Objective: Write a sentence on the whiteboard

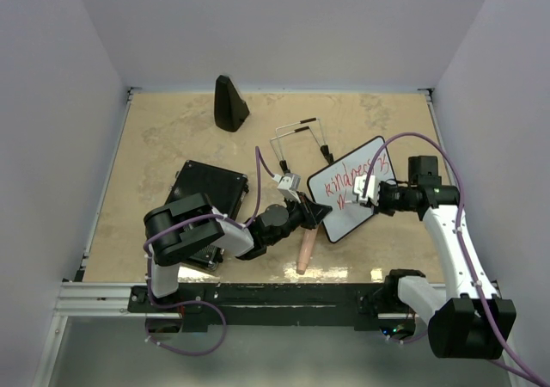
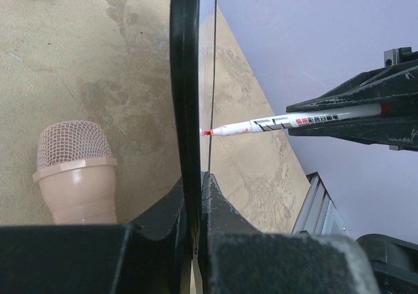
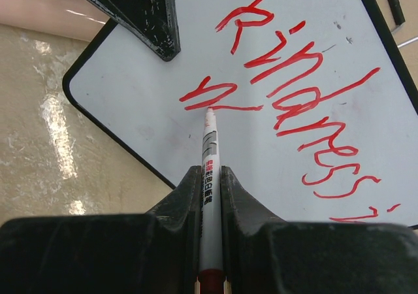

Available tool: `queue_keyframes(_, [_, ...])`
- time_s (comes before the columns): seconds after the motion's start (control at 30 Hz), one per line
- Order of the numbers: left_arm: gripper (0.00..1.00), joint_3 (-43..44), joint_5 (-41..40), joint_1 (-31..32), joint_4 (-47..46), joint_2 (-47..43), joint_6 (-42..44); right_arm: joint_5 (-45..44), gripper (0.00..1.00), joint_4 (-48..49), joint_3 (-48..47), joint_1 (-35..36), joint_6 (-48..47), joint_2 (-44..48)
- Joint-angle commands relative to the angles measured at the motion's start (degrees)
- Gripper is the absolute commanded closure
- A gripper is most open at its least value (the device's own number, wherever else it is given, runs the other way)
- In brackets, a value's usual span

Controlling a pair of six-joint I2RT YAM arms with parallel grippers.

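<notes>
whiteboard (image 1: 342, 217): right of the middle of the surface (image 1: 172, 138), tilted, with its written face turned toward the right arm. from the left wrist it (image 2: 186, 78) shows edge on as a thin black frame. from the right wrist its white face (image 3: 130, 91) fills most of the view.
writing: red. the top line reads "kindness", followed by more strokes that run off the right wrist view. a second line below has only a few strokes.
left gripper (image 1: 315, 212): jaws clenched on the whiteboard's lower left edge, one finger on each side of the frame, as the left wrist view shows (image 2: 194, 199).
right gripper (image 1: 369, 191): jaws clamped tight around a marker (image 3: 209, 144), which sits lengthwise between the two fingers (image 3: 210, 176).
marker tip: red, touching the whiteboard's face at the strokes of the second line. the left wrist view shows the marker (image 2: 294, 119) meeting the board nearly square on.
stand legs (image 1: 296, 139): silver wire with black caps, sticking out behind the board toward the far side.
pink microphone (image 1: 305, 251): lying on the surface near the front edge, just beside the left gripper, its mesh head (image 2: 72, 144) close to the board's edge.
black case (image 1: 210, 189): flat on the surface at the left, partly under the left arm.
black cone (image 1: 229, 103): upright near the far wall, well apart from the rest.
</notes>
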State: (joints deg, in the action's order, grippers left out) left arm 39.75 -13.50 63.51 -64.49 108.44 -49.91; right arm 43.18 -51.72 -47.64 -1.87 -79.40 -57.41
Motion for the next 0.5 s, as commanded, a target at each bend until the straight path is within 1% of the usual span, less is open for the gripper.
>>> queue_keyframes(0.0, [1.00,1.0,1.6,0.7,-3.5,-0.1,2.4,2.2,1.00,5.1,-1.1,0.2,4.6,1.0])
queue_keyframes(0.2, [1.00,1.1,1.7,0.7,-3.4,0.0,2.4,2.8,1.00,7.5,-0.9,0.3,7.6,1.6])
queue_keyframes(0.47, [1.00,1.1,1.8,0.7,-3.4,0.0,2.4,-2.7,1.00,12.2,0.4,0.2,12.1,1.7])
